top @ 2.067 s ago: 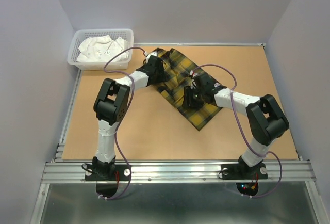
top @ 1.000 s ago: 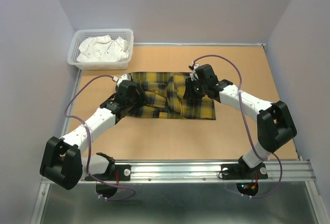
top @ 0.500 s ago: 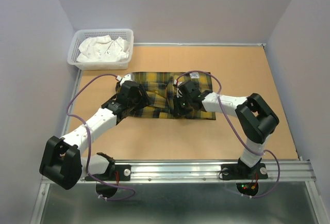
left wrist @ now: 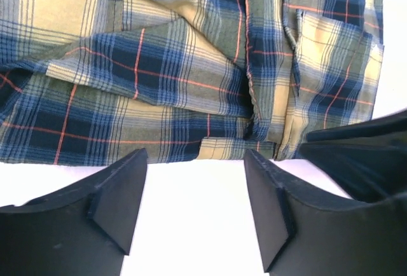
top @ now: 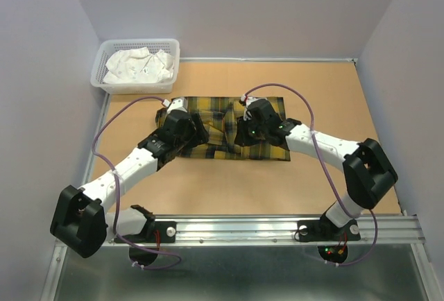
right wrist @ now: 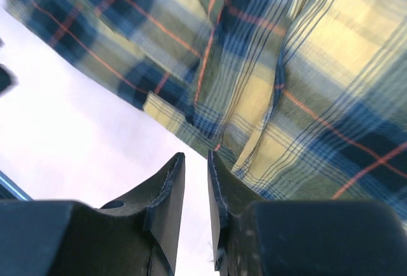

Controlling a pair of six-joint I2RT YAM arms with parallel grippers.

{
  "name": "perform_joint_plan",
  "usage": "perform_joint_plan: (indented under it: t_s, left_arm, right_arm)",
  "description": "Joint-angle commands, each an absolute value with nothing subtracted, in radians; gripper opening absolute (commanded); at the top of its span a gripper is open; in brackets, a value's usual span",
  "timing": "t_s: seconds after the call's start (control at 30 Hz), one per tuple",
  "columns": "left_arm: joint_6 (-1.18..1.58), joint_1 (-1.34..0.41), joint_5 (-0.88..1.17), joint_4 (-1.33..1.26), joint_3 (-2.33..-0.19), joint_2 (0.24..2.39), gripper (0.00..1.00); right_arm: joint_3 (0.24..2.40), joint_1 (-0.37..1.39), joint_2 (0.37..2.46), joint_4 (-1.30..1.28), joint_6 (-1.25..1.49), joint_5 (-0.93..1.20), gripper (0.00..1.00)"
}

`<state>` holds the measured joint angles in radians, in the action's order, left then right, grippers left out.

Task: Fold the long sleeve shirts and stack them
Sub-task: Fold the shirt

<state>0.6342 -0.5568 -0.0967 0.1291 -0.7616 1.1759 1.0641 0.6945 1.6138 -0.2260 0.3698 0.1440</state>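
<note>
A yellow plaid shirt (top: pixel 220 126) lies spread mid-table (top: pixel 312 86) under both arms. The left gripper (left wrist: pixel 194 161) has its jaws wide apart at the shirt's edge; the right gripper (right wrist: pixel 196 158) has its jaws narrowly apart, holding nothing.

The shirt (left wrist: pixel 159 66) is showing a soft, matt woven cloth, its threads visible; the fingers (left wrist: pixel 121 193) are showing matt black plastic; the table (top: pixel 229 183) is reading as smooth matt board, perhaps wood; the basket (top: pixel 139 41) is showing white perforated plastic; the rail (top: pixel 236 230) is gleaming as brushed metal.
</note>
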Motion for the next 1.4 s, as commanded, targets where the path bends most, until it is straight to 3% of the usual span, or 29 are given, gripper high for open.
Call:
perform_joint_plan:
  t_s: [0.0,0.1,0.13,0.17,0.6,0.73,0.87,1.07,1.13,1.37]
  left_arm:
    - [0.595,-0.561,-0.144,0.098,-0.785,1.138,0.78]
    - [0.572,-0.561,-0.159,0.100,-0.772,1.120,0.87]
    - [0.563,-0.561,-0.161,0.098,-0.769,1.115,0.97]
    - [0.552,-0.561,-0.161,0.100,-0.767,1.114,0.99]
    - [0.425,-0.594,-0.146,0.054,-0.767,1.123,0.99]
    - [0.382,-0.632,-0.152,0.022,-0.801,1.172,0.99]
    - [0.307,-0.722,-0.205,0.005,-0.888,1.252,0.99]
    - [0.145,-0.883,-0.225,-0.040,-1.017,1.416,0.99]
    - [0.092,-0.923,-0.227,-0.044,-1.080,1.489,0.99]
    - [-0.202,-1.136,-0.271,-0.012,-1.302,1.750,0.96]
  right_arm:
    - [1.094,0.693,1.577,-0.216,0.360,0.061,0.26]
    - [1.065,0.693,1.609,-0.216,0.376,0.060,0.26]
    - [1.055,0.693,1.620,-0.213,0.377,0.063,0.26]
    - [1.040,0.693,1.652,-0.213,0.377,0.061,0.26]
    - [1.025,0.704,1.744,-0.158,0.391,0.130,0.27]
    - [1.106,0.692,1.677,-0.239,0.368,0.034,0.39]
    - [1.181,0.592,1.626,-0.374,0.371,-0.061,0.64]
    - [1.149,0.270,1.513,-0.451,0.443,-0.008,0.90]
    - [1.128,0.146,1.474,-0.469,0.474,0.096,1.00]
    - [0.965,-0.139,1.393,-0.480,0.597,0.347,1.00]
